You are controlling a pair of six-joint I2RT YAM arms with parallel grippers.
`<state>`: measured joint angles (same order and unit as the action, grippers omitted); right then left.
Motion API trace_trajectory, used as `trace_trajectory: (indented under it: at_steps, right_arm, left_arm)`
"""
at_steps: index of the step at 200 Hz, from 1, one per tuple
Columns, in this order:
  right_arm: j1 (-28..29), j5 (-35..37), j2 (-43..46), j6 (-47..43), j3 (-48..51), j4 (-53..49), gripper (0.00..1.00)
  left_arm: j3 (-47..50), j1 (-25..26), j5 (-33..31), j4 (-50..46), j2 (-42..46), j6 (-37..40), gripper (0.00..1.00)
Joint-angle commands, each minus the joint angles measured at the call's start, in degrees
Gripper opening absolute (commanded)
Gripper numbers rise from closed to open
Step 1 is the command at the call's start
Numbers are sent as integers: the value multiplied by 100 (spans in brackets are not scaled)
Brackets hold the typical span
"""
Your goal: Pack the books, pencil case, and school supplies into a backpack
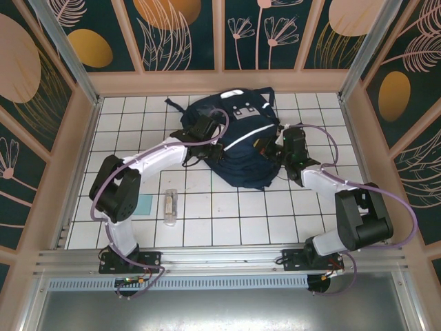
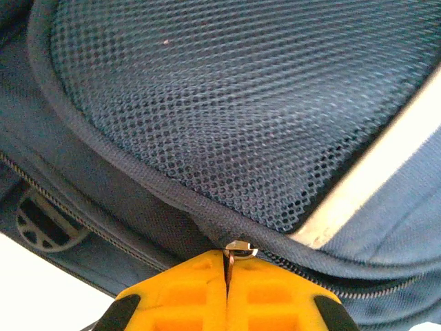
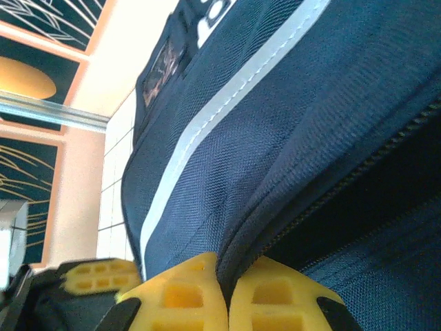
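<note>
The navy backpack [image 1: 238, 141] lies in the middle of the tiled table, its white stripe [image 3: 227, 96] running across it. My left gripper [image 2: 226, 265] is at the backpack's left side, its yellow fingers shut on a small metal zipper pull [image 2: 242, 249] below the mesh panel [image 2: 234, 103]. My right gripper [image 3: 228, 279] is at the backpack's right side, shut on a fold of fabric beside the open zip gap [image 3: 386, 200]. Of the school supplies, a small clear tube packet [image 1: 171, 205] and a pale-teal card [image 1: 143, 205] lie on the table at the front left. The books and the pencil case are out of view.
Wooden walls with dark patterned panels [image 1: 182, 34] close in the table [image 1: 227, 221] on three sides. A dark strap [image 1: 173, 105] trails from the backpack's far left corner. White tiles lie bare in front of the backpack, between the two arms.
</note>
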<state>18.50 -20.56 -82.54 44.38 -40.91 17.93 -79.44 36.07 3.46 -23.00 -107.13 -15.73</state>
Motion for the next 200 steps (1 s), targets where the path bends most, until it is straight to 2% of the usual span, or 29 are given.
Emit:
trace_trajectory:
  at_steps: [1, 66, 73, 97, 106, 125, 142, 148, 155, 166, 184, 200]
  right_arm:
    - [77, 250, 265, -277, -58, -325, 0]
    - [315, 467, 59, -283, -305, -438, 0]
    - [334, 465, 18, -289, -361, -461, 0]
    - [380, 423, -77, -302, -555, -584, 0]
    - [402, 418, -66, -307, -603, -631, 11]
    - [427, 482, -9, -357, -669, -782, 46]
    - [434, 690, 74, -354, -756, -1052, 61]
    - [430, 776, 105, -345, -786, -1146, 66]
    - [431, 880, 155, -325, -811, -1244, 73]
    - [429, 1057, 239, -299, -852, -1381, 98]
    - [394, 1185, 357, -264, -940, -1576, 99]
    - [377, 1207, 485, -309, -980, -1648, 99]
  left_arm:
    - [-280, -592, -1252, -64, -189, -222, 0]
    - [-344, -686, -1322, -178, 18, 316, 0]
    - [-336, -681, -1260, -173, 35, 301, 8]
    - [-275, -684, -1076, -176, 183, 140, 45]
    - [-222, -686, -1147, -170, 287, 48, 55]
    - [-47, -683, -1541, -202, 591, -159, 67]
    - [199, -690, -2030, -187, 859, -413, 87]
    - [293, -690, -2161, -182, 1092, -516, 98]
    - [413, -694, -2230, -178, 1221, -584, 99]
    - [596, -698, -2349, -207, 1397, -779, 99]
    - [910, -698, -2368, -335, 1619, -1103, 99]
    - [1307, -698, -2122, -391, 1860, -1413, 99]
